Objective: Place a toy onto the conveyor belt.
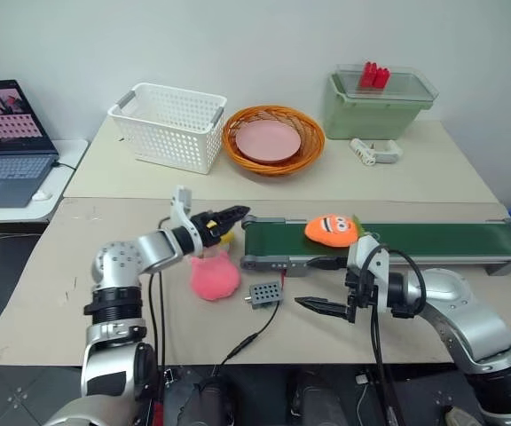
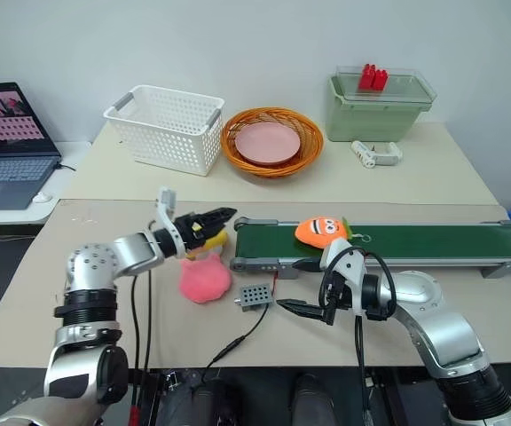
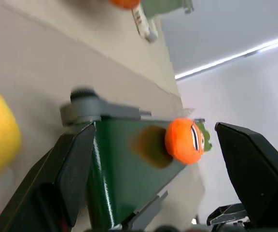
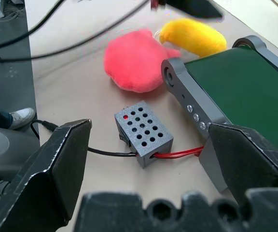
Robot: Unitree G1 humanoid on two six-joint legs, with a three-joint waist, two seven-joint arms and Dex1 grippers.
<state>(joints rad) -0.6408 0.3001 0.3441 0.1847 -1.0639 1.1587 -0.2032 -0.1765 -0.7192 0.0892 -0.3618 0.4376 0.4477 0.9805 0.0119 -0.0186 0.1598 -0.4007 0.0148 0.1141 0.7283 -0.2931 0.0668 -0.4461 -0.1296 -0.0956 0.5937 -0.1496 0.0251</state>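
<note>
Already the toy (image 1: 332, 229) lay on the conveyor belt (image 1: 442, 240); both the left gripper (image 1: 229, 216) and right gripper (image 1: 322, 306) stood wide and empty. Best withdraw the left arm without nudging it.

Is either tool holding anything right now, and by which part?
Nothing. The left tool and right tool are open and empty; the toy lies on the conveyor belt.

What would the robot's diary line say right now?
toy: on conveyor belt | left gripper: open, empty | right gripper: open, empty
</note>
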